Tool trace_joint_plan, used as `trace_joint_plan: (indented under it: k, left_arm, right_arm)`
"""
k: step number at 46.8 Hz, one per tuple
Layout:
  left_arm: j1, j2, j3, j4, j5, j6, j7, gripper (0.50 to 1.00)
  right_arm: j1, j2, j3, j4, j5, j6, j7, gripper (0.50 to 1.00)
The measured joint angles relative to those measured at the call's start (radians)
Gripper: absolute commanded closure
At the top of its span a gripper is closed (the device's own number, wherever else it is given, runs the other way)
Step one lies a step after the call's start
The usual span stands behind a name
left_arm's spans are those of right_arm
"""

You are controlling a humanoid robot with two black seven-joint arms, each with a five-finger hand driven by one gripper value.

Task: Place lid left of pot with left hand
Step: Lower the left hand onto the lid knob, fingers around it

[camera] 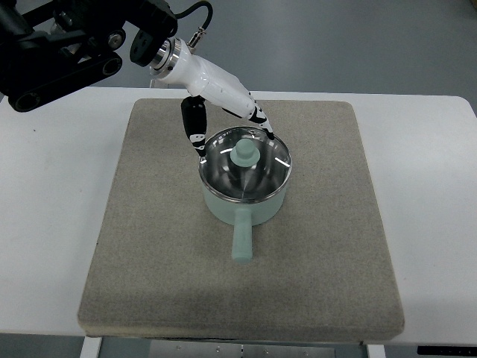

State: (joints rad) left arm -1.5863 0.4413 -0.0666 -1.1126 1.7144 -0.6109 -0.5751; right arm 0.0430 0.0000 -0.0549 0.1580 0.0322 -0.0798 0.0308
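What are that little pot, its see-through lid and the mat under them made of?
The pot looks like mint-green enamelled or painted metal, its smooth body matching its handle. The lid appears to be clear glass with a shiny metal rim and a matte green knob, possibly plastic or silicone. The mat looks like grey-brown felt or woven fabric, dull and slightly fuzzy.

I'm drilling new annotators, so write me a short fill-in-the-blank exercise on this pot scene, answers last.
1. The glass lid sits ___ the pot.
2. The pot's handle points toward the ___ edge of the picture.
3. The pot stands on a ___ mat.
4. The ___ hand reaches the lid's rim.

Answers: on; bottom; grey; left
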Motion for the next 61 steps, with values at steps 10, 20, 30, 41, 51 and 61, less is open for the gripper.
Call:
trace_joint_plan:
  k: [10, 20, 30, 41, 51, 61]
  left_arm:
    - [-0.015, -0.021, 0.003, -0.001, 0.038, 0.000, -0.015, 0.523]
    - [0.001, -0.025, 0.003, 0.001, 0.041, 0.006, -0.015, 0.523]
    - [0.031, -0.025, 0.004, 0.008, 0.040, 0.130, -0.011, 0.521]
    - [0.051, -0.019, 0.005, 0.008, 0.030, 0.139, -0.011, 0.516]
    - [0.074, -0.021, 0.005, 0.008, 0.032, 0.143, -0.011, 0.512]
    - [0.075, -0.021, -0.006, 0.021, 0.028, 0.155, -0.012, 0.508]
  right_arm:
    - [0.000, 0.000, 0.000, 0.000, 0.000, 0.000, 0.000, 0.579]
    - [0.000, 0.000, 0.000, 0.000, 0.000, 0.000, 0.000, 0.579]
    - [0.000, 0.000, 0.000, 0.000, 0.000, 0.000, 0.000, 0.579]
    - [0.000, 0.000, 0.000, 0.000, 0.000, 0.000, 0.000, 0.579]
    - [0.000, 0.000, 0.000, 0.000, 0.000, 0.000, 0.000, 0.579]
    - [0.000, 0.000, 0.000, 0.000, 0.000, 0.000, 0.000, 0.579]
